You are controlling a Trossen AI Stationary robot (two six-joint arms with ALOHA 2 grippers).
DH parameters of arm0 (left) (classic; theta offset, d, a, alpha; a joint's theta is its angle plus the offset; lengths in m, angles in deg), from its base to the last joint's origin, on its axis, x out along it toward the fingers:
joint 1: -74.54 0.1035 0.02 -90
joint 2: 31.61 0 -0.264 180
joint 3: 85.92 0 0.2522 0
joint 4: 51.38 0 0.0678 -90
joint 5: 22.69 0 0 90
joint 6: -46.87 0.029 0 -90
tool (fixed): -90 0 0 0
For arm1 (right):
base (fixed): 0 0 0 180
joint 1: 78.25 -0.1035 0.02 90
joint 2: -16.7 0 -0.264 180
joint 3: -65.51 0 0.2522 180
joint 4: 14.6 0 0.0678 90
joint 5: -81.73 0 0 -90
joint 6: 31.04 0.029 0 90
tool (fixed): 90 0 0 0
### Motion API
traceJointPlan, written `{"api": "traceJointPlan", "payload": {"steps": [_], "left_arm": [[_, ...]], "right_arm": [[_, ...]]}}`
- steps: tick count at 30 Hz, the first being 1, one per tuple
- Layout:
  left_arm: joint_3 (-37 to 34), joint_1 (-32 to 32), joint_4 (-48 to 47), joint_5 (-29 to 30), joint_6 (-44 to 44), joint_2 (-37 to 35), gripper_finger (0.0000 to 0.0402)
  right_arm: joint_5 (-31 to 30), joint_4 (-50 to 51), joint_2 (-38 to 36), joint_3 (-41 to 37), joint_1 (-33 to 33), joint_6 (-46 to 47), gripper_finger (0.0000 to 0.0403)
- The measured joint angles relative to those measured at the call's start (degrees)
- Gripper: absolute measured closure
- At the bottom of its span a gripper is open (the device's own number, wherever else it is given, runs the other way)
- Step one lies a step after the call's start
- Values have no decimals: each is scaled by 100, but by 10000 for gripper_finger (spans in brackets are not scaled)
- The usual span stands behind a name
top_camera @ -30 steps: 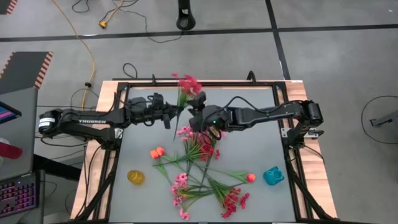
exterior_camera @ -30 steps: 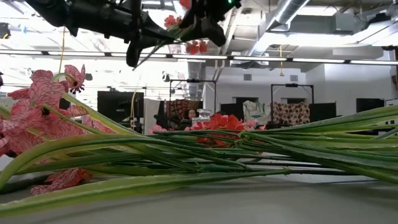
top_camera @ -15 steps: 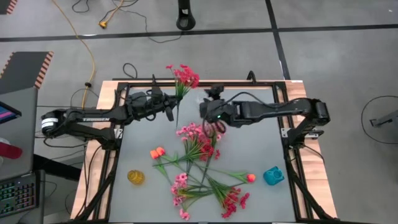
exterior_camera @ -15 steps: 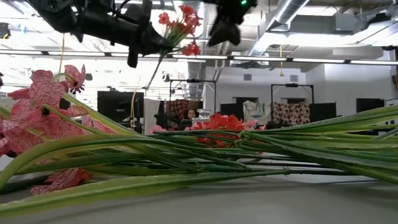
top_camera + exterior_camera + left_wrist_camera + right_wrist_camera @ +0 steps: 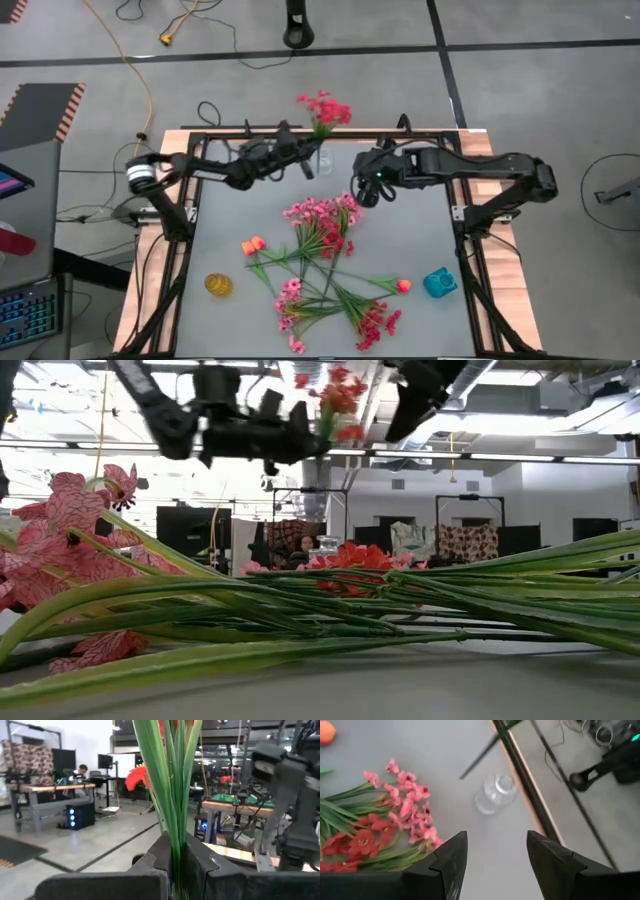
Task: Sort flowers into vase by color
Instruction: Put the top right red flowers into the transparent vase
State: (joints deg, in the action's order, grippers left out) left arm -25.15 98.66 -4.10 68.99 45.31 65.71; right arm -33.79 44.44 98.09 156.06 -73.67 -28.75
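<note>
Deep magenta-red blooms top the spray [image 5: 322, 110] that is held by its green stems in the left gripper [image 5: 303, 163], whose fingers [image 5: 165, 851] are clamped together on the bundle, high over the far edge of the tabletop [image 5: 420, 235]. Just beside that gripper a clear glass vase [image 5: 323, 160] stands on the tabletop, seen more plainly in the right wrist view [image 5: 494, 794]. The right gripper [image 5: 368, 193] hangs near the vase with its fingers [image 5: 451, 860] apart and nothing between them. The remaining flowers [image 5: 325, 270] lie heaped in the middle of the tabletop, with 1 yellow cup [image 5: 218, 285] and 1 teal cup [image 5: 439, 283] nearer the front.

The stem ends are judged to be the risk: the bundle is long and loose, so a stem could be caught on the narrow mouth and the light vase tipped over. A grip released too early could let the spray fall beside the vase. The open right gripper, being near, could also be brushed by the blooms.
</note>
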Motion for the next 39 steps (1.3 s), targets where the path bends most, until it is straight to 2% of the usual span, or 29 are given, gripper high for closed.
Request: {"api": "traceJointPlan", "payload": {"steps": [5, 9, 14, 20, 34, 39], "left_arm": [[901, 157, -38, -41, 204, 584, 389], [1220, 241, -247, -40, 467, 654, 389], [1265, 332, -388, -30, 825, 654, 389], [1265, 411, -990, 224, 1040, 654, 389], [1267, 411, -1575, 277, 938, 693, 387], [1267, 396, -1878, 427, 812, 691, 363]], "right_arm": [[9, -54, -189, -529, -42, 554, 173], [12, -66, -250, -834, -84, 925, 173], [9, -233, -243, -1126, -169, 990, 173], [9, -389, -191, -1186, -196, 988, 173], [7, -467, -1, -1186, -194, 973, 173], [7, -480, -3, -1186, -194, 973, 173]]}}
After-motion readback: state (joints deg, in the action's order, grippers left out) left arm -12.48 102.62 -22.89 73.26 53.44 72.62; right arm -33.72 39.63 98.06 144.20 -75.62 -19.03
